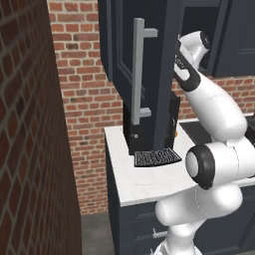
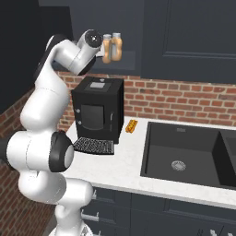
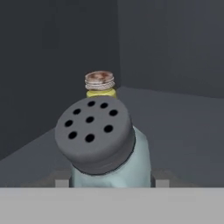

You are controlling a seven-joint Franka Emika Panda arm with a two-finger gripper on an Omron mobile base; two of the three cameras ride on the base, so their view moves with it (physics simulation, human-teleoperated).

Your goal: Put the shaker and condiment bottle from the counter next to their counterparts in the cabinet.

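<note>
Hand view: shaker [image 3: 109,151] fills lower centre, grey perforated cap facing camera, pale teal body clamped between gripper [image 3: 111,181] fingers at frame bottom. Behind it, small yellow jar [image 3: 100,85] with ribbed lid stands on dark cabinet [image 3: 175,52] shelf, upper centre. Right base view: arm reaches into cabinet upper left; orange hot dog [image 2: 130,125] lies on white counter [image 2: 124,159], centre, beside black coffee machine [image 2: 97,109].

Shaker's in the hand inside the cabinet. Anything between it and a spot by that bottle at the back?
Nothing visible. In the hand view the shaker sits in the hand, bare cabinet shelf around it, with the small yellow bottle upright just behind.
</note>
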